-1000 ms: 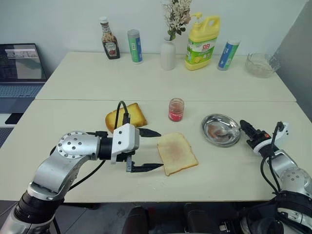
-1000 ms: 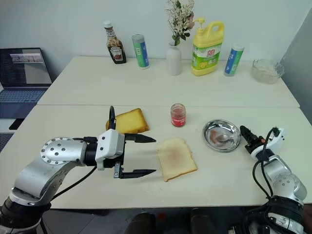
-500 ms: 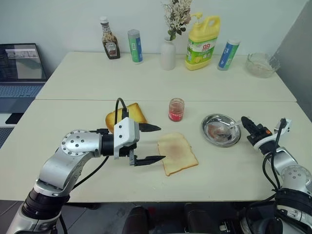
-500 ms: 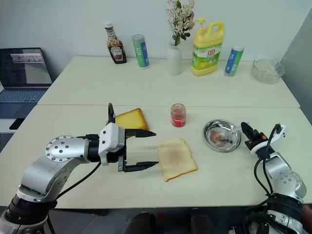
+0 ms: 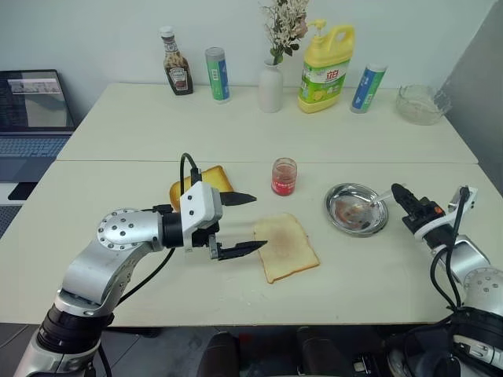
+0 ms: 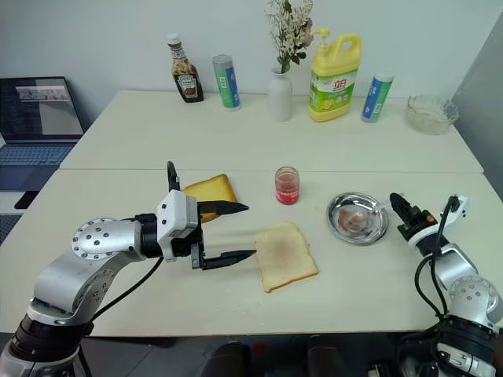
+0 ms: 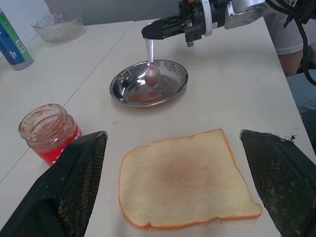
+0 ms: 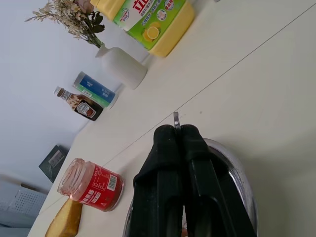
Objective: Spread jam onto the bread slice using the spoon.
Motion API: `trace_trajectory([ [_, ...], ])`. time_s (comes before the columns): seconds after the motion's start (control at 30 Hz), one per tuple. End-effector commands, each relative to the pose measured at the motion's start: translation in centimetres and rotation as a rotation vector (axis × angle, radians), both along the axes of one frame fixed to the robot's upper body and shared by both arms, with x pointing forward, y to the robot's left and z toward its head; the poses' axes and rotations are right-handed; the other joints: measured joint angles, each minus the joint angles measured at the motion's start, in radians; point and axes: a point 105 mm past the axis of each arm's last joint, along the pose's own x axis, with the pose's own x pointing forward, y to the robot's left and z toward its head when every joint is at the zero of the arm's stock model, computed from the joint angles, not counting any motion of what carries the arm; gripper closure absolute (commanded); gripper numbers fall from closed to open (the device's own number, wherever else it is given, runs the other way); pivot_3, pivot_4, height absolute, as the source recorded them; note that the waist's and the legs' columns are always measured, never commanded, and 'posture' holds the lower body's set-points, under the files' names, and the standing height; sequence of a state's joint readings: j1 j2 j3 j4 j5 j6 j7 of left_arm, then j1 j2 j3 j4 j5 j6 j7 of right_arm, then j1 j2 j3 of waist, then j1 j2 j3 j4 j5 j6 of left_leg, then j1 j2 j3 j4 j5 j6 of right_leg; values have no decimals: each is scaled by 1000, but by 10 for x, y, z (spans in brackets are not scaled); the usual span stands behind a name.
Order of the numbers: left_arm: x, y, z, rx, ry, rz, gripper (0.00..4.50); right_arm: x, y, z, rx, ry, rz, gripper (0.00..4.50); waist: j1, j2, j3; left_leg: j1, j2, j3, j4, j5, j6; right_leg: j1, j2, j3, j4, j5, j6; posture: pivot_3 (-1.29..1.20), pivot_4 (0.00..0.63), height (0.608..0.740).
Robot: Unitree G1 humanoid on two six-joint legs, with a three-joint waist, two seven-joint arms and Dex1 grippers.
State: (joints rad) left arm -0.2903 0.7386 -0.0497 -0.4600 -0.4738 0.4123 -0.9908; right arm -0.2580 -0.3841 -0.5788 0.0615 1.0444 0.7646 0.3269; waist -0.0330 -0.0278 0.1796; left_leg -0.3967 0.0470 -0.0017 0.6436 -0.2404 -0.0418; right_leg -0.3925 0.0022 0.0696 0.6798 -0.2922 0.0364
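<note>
spoon [image 7: 151, 66]: 1, light n stiff, slippery metal - right claw [image 7: 148, 31] pinched on handle end, bowl hanging over steel dish [image 7: 173, 72]
bread slice [image 7: 185, 185]: 1, soft, tears easy, flat on surface
jam [image 7: 48, 133]: 1 jar, glass, lid off
left claw [image 5: 245, 224]: spread wide, empty - beside bread
toast [image 5: 206, 182]: 1

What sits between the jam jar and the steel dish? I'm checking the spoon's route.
Bare tabletop between jam jar and steel dish, seen from the left eye view.
</note>
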Motion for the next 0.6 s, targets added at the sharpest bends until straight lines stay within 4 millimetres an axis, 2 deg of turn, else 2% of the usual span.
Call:
trace_trajectory([
  [0.03,0,-2,13,-35,-46,-1,0,-3,-1,22,-15,-83,9,4462,0,0,0,0,0,0,0,0,0,0,0,0,0,0,0,0,150,740],
  [0.4,5,9,22,-105,-55,129,0,-12,7,59,-78,-186,43,4462,0,0,0,-2,0,0,0,0,0,-2,0,0,0,0,0,0,150,740],
  [0.47,8,16,26,-131,-62,185,0,-13,10,77,-109,-233,41,4462,0,0,0,-3,0,0,0,0,0,-3,0,0,0,0,0,0,150,740],
  [0.6,12,28,30,-139,-77,258,0,-17,29,113,-189,-333,88,4462,-2,2,1,-3,0,1,0,0,0,-4,0,2,1,0,0,0,150,740],
])
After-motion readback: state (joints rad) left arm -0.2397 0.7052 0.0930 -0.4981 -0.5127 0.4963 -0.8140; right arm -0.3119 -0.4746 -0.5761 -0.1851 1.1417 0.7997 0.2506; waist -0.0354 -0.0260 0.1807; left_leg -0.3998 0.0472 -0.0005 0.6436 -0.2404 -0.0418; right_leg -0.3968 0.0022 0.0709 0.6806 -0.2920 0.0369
